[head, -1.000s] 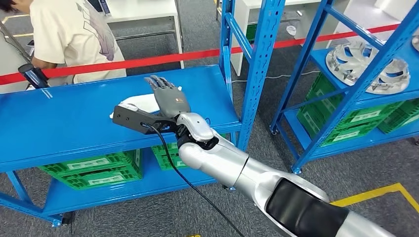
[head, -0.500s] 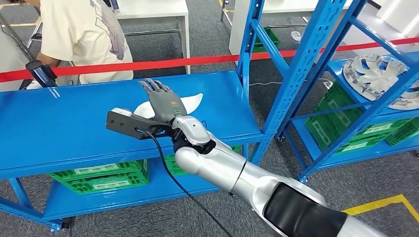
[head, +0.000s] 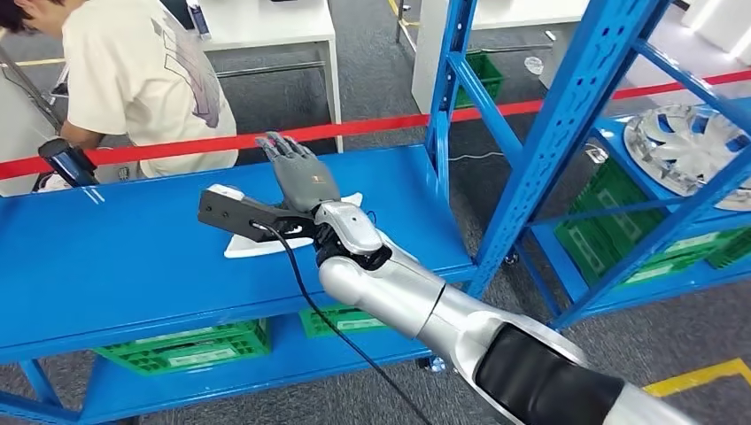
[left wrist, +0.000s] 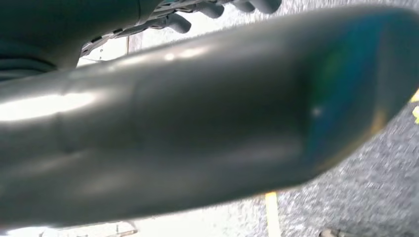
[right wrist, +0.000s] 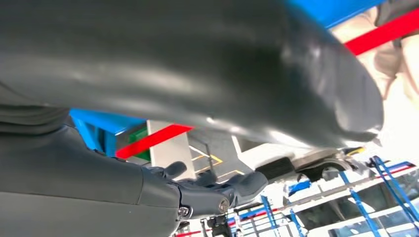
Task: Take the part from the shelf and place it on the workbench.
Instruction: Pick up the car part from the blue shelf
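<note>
- One right hand (head: 303, 177) hovers flat over the blue shelf (head: 115, 266), fingers stretched apart, holding nothing.
- White part (head: 266, 241) lies on the shelf near its middle, just under the wrist.
- Left hand (left wrist: 217, 7): fingers curled; grip unclear.

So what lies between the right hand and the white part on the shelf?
Nothing: in the head view the right hand hangs open over the white part, which lies flat on the blue shelf.
</note>
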`<state>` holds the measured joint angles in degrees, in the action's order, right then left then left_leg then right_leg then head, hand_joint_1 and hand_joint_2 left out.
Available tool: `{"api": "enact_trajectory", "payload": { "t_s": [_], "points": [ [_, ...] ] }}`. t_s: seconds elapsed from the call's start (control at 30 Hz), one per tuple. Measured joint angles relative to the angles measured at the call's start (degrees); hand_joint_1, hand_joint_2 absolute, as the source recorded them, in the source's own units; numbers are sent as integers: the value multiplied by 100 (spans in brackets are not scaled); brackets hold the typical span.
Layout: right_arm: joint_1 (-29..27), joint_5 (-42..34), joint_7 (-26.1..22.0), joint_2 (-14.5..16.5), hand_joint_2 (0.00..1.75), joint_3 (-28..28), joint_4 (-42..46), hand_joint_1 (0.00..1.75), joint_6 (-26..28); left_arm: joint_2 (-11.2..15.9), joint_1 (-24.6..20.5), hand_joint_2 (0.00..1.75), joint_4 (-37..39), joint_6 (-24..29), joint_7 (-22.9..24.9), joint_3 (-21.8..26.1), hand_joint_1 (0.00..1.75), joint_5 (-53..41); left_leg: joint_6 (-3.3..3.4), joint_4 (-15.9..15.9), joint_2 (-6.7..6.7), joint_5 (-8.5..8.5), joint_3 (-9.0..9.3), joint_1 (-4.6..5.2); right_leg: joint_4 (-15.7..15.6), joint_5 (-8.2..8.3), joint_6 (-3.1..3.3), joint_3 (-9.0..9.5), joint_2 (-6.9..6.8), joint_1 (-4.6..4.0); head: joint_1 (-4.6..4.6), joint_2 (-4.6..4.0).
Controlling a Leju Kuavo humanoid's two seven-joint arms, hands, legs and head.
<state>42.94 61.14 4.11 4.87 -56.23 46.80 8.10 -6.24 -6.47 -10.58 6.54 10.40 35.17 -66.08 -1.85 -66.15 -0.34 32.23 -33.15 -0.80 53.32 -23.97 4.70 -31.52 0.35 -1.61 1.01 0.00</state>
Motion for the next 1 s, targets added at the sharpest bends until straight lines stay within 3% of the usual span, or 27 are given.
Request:
{"api": "enact_trajectory", "payload": {
  "t_s": [0.07,0.1,0.13,0.2,0.23,0.27,0.33,0.43,0.47,0.53,0.57,0.6,0.63,0.7,0.77,0.83,0.9,0.97,1.0],
  "points": [
    [-61,-7,-3,-15,0,8,-8,0,16,19,4,0,-2,-12,6,0,0,-23,-69,-473,3,238,-431,-31,41,-110,-59,74,8,59,-1,0],
    [-94,-9,-1,-26,0,17,-14,0,30,29,10,0,-3,-23,11,0,0,-38,-106,-464,5,213,-534,-49,76,-177,-97,119,12,93,1,0],
    [-118,-11,1,-37,44,31,-19,0,43,37,12,0,-3,-34,18,0,0,-51,-151,-268,8,54,-540,-71,124,-253,-140,165,16,132,1,0],
    [-140,-9,2,-53,131,68,-26,0,68,41,5,0,0,-50,39,-1,0,-73,-250,405,36,-527,-403,-117,259,-428,-241,229,14,195,-11,0],
    [-142,-8,-3,-61,175,85,-28,0,74,37,-8,0,3,-57,55,-1,0,-78,-245,657,57,-708,-363,-121,327,-506,-290,233,17,205,-27,0],
    [-144,-6,-9,-72,175,99,-31,0,78,32,-18,0,6,-69,68,-2,0,-83,-203,791,72,-838,-348,-124,383,-571,-333,222,16,199,-35,0],
    [-143,-12,-33,-96,175,120,-40,0,72,30,-38,0,8,-96,61,-2,0,-94,-46,767,73,-825,-384,-106,427,-638,-387,199,16,182,-30,0],
    [-124,-64,-80,-126,175,158,-65,0,41,34,-54,0,-1,-115,20,-2,0,-116,86,722,49,-796,-362,-118,668,-806,-461,100,-3,203,7,0],
    [-114,-87,-101,-131,175,167,-78,0,24,38,-62,0,-4,-117,16,-2,0,-120,116,725,45,-775,-344,-119,974,-935,-486,-66,-8,208,19,0],
    [-110,-140,-150,-136,175,172,-122,0,-67,44,-74,0,-7,-126,16,-2,0,-124,157,727,41,-731,-318,-105,1801,-1202,-512,-570,-10,208,41,0],
    [-122,-194,-184,-138,175,172,-155,0,-155,45,-77,0,-6,-134,17,-2,0,-125,167,726,37,-708,-302,-94,2119,-1249,-507,-805,-10,207,45,0],
    [-134,-273,-229,-138,175,172,-191,0,-275,45,-78,0,-6,-143,19,-2,0,-127,173,726,30,-686,-278,-81,2225,-1178,-486,-941,-10,203,51,0],
    [-143,-384,-290,-137,175,171,-229,0,-422,45,-80,0,-6,-150,21,-2,0,-129,176,726,21,-663,-246,-66,2118,-1000,-451,-972,-10,195,54,0],
    [-147,-606,-408,-124,175,162,-296,0,-700,44,-91,0,-6,-157,24,-2,0,-131,172,733,3,-618,-167,-39,1345,-473,-333,-725,-9,147,55,0],
    [-140,-765,-479,-103,175,149,-351,0,-892,43,-108,0,-6,-157,23,-2,0,-131,135,742,-9,-583,-118,-16,699,-207,-226,-460,-13,87,47,0],
    [-135,-909,-525,-77,175,138,-396,0,-1053,45,-119,0,-7,-156,13,-2,0,-131,65,767,-14,-573,-103,-19,550,-225,-189,-394,-12,54,46,0],
    [-142,-1091,-568,-44,175,130,-425,0,-1227,52,-121,0,-8,-150,-4,-2,0,-131,-5,780,-7,-556,-92,-24,453,-193,-187,-325,-5,81,51,0],
    [-152,-1258,-605,-9,175,111,-439,0,-1363,57,-124,0,-7,-144,-17,-2,0,-131,-47,507,1,-382,-207,-16,350,-152,-172,-224,-8,123,33,0],
    [-159,-1316,-621,4,175,88,-449,0,-1414,58,-124,0,-6,-143,-21,-2,0,-131,-62,198,2,-226,-353,-21,337,-154,-158,-201,-12,123,26,0]
  ]
}}
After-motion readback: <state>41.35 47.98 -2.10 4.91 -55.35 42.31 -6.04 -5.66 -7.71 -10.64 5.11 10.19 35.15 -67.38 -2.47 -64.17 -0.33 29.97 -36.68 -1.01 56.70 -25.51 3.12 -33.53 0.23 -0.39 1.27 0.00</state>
